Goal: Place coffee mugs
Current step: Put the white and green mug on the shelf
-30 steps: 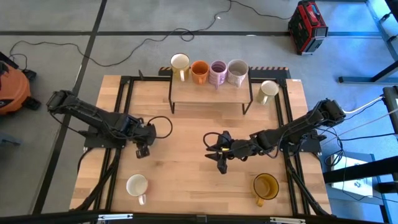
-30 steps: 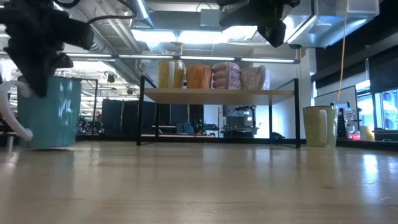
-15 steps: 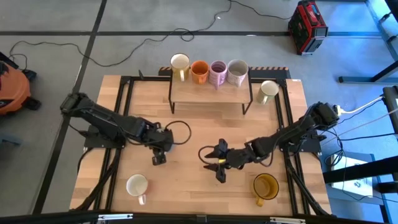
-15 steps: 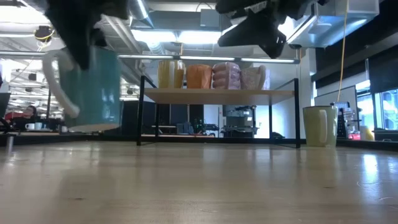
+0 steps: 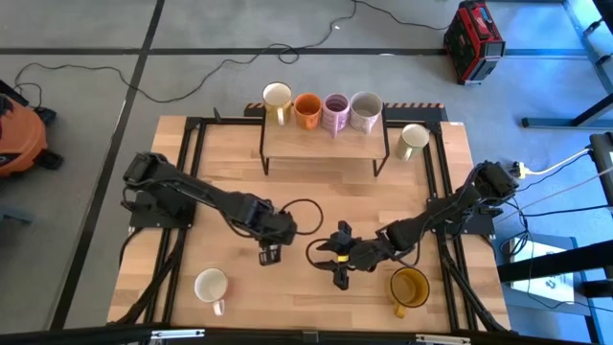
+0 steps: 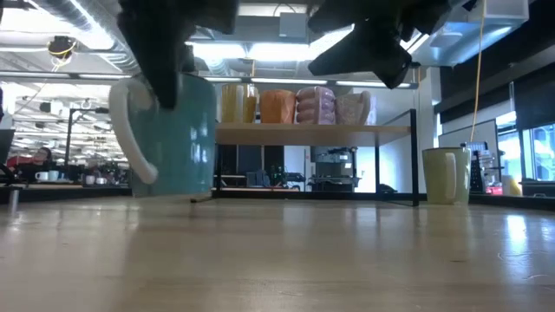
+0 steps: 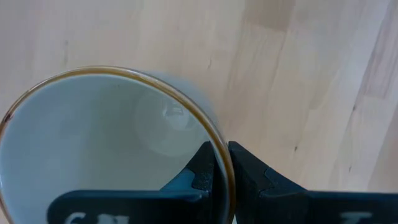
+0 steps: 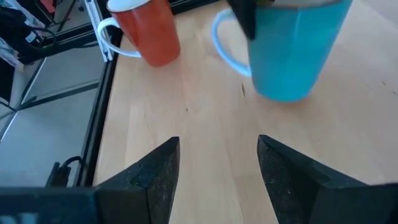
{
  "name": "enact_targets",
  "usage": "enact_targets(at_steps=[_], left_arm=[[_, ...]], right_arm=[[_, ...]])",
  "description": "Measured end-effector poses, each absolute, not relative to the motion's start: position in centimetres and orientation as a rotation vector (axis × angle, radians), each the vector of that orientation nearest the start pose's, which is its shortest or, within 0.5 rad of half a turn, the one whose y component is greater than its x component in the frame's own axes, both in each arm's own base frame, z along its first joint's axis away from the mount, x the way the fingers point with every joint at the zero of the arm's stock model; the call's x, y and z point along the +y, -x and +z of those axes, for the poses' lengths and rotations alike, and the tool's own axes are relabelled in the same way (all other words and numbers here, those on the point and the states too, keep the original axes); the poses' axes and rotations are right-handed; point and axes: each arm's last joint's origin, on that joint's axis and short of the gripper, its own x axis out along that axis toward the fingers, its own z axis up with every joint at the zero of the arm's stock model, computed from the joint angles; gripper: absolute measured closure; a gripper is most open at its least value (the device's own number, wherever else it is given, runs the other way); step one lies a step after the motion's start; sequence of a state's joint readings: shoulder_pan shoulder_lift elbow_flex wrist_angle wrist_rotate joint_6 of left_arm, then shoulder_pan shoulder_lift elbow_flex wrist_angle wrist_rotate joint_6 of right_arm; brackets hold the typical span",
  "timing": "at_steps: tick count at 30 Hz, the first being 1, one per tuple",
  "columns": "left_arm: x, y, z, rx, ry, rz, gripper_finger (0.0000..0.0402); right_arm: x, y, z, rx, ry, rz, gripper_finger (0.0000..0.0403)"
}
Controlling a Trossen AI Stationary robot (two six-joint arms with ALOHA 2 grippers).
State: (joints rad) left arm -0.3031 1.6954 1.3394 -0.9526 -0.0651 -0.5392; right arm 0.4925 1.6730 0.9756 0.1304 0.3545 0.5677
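Since the earlier frames, the left gripper (image 5: 271,253) has been carried toward table centre with a blue mug (image 6: 173,134) pinched by its rim; the right gripper (image 5: 337,265), fingers spread, has been drawn in beside it. Mug is held just above the table (image 5: 306,192), apparently clear of it. For a clean handover, the mug should be kept upright and steady, handle (image 8: 227,43) unobstructed.

Grey floor (image 5: 86,29) with black cables (image 5: 239,59); red case (image 5: 473,41) upper right, orange machine (image 5: 19,134) at left. Ceiling strip lights (image 6: 260,50) lit; windows (image 6: 542,147) at right.
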Motion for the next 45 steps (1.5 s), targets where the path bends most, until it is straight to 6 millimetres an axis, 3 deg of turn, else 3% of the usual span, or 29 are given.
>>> enact_targets(at_steps=[11,27,32,36,45], left_arm=[[-10.0,-32.8,22.5,1.329,0.269,0.204,0.0375],[-9.7,-32.5,23.4,1.308,0.298,0.199,0.0272],[-9.5,-31.2,25.6,1.268,0.309,0.175,0.0254],[-9.5,-29.4,28.6,1.163,0.255,0.138,0.0254],[-10.0,-23.4,34.7,0.951,0.124,0.026,0.0255]], right_arm=[[15.7,-31.6,20.3,0.533,-0.309,-0.037,0.0201],[15.7,-31.6,20.2,0.544,-0.304,-0.039,0.0201],[15.7,-31.6,20.3,0.537,-0.311,-0.025,0.0201],[16.1,-32.3,20.2,0.48,-0.301,0.011,0.0201],[18.2,-36.5,18.0,0.452,-0.202,0.012,0.0201]])
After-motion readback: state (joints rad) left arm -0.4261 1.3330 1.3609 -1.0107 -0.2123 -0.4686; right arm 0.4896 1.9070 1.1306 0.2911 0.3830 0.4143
